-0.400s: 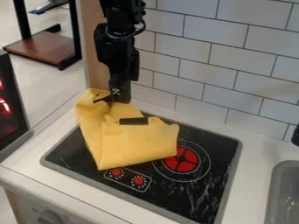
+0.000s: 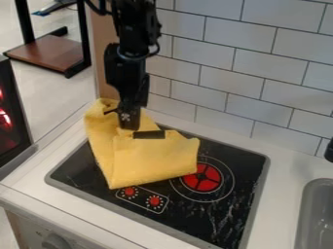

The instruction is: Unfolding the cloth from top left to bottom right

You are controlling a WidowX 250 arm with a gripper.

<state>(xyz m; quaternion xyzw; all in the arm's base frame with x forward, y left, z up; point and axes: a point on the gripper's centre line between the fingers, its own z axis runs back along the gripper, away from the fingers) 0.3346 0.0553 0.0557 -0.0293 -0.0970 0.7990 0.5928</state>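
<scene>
The black gripper point(image 2: 129, 123) hangs from the top edge over the upper part of the yellow cloth point(image 2: 153, 159). Its fingers point(image 2: 149, 134) are together in one narrow tip, low against the cloth. The cloth lies folded and bunched over the left part of the black stovetop point(image 2: 221, 214). Its upper left part stands up in a raised fold, and a flap lies to the right. Whether the fingertips touch the cloth cannot be told.
A red burner point(image 2: 201, 177) lies just right of the cloth, with two red knob markings below it. A grey sink point(image 2: 315, 219) is at the right edge. The tiled wall point(image 2: 237, 58) rises behind the white counter point(image 2: 286, 168).
The gripper's body has moved down and slightly left over the cloth. The cloth looks unchanged.
</scene>
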